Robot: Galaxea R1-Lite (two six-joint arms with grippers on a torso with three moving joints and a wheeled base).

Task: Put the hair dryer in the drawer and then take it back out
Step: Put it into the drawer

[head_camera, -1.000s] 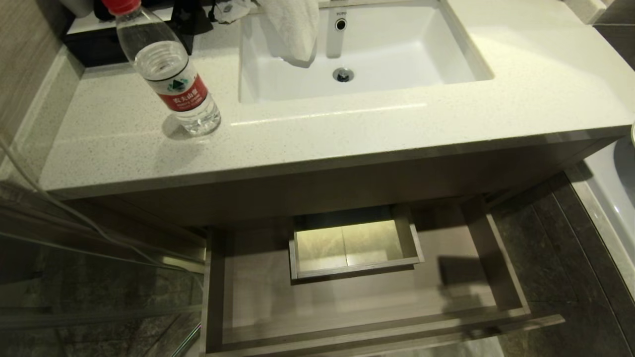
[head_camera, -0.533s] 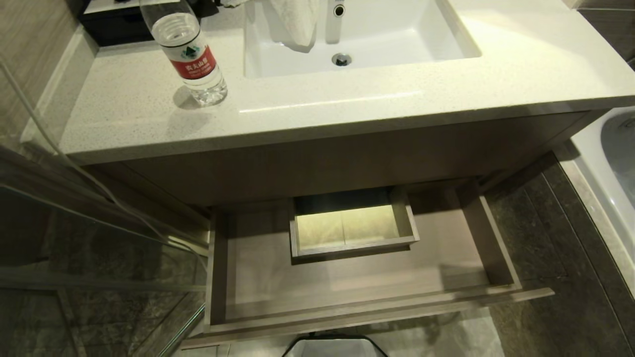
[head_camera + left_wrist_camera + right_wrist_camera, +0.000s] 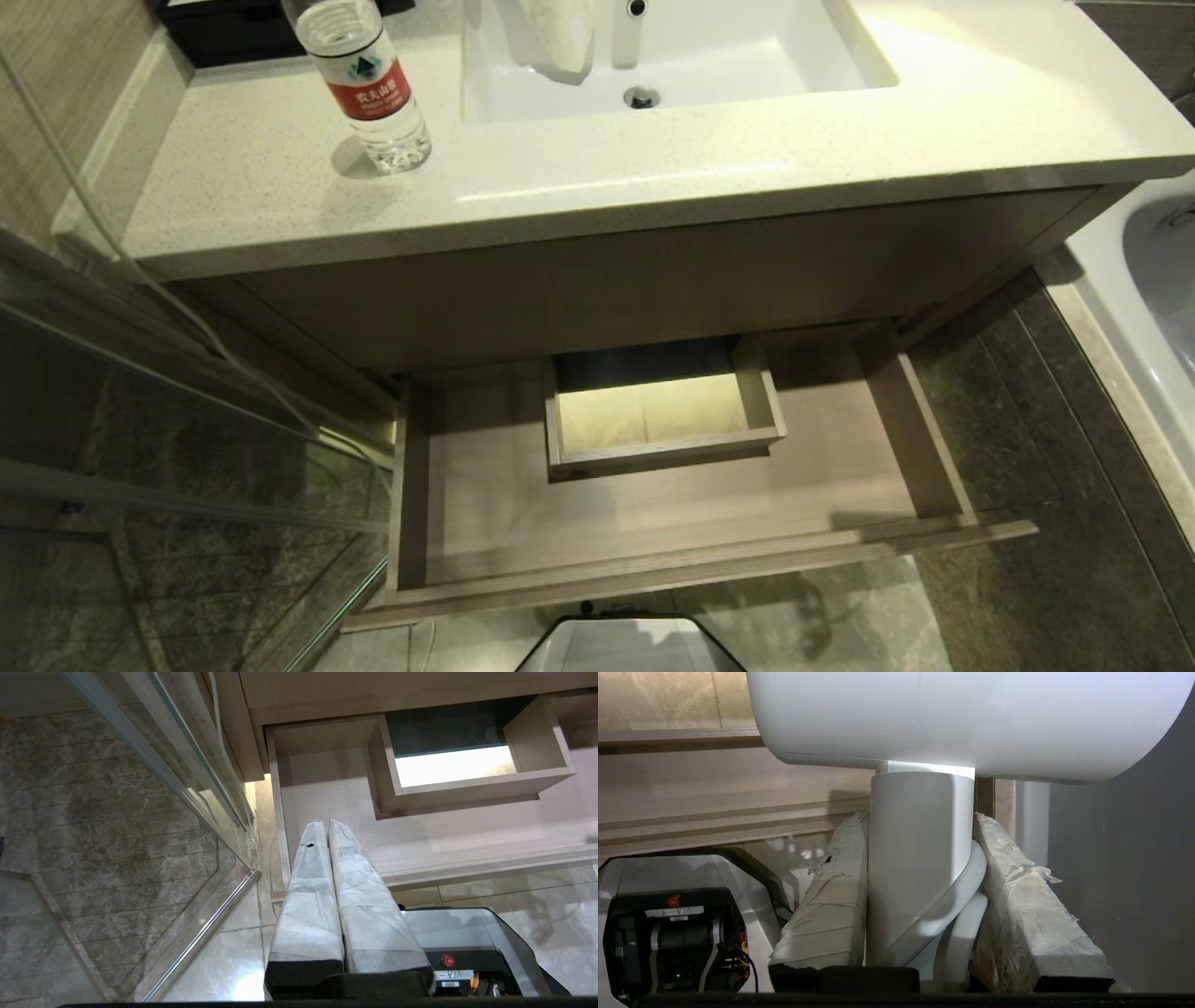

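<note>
1. Across the last second the whole head view has slid: the tabletop [image 3: 280,187], the sink [image 3: 747,65] and the water bottle [image 3: 369,84] now sit higher in the picture, and the robot's own base [image 3: 630,644] has come into sight at the lower edge. Nothing on the vanity has moved relative to anything else, so this is the camera tipping down with the torso – not the things shifting.

2. The drawer [image 3: 467,523] stands pulled out below the wood-grain panel [image 3: 653,280]. Its floor is bare around the boxed cut-out [image 3: 663,420], which means the hair dryer is not in it yet.

3. The hair dryer [image 3: 924,718] is in the right end effector [image 3: 920,830], outside the head view. Its padded fingers [image 3: 831,896] pinch the white handle from both sides, with the cord looped beside the handle and the thick barrel across the top. The drawer's front edge shows just behind it.

4. The left end effector [image 3: 329,826] hangs idle, its wrapped fingers pressed together and empty, above the near left corner of the drawer.

5. Judged from this, the bend serves the first half of the task – bringing the held dryer low enough to set inside the drawer. Placing and retrieving both remain.
</note>
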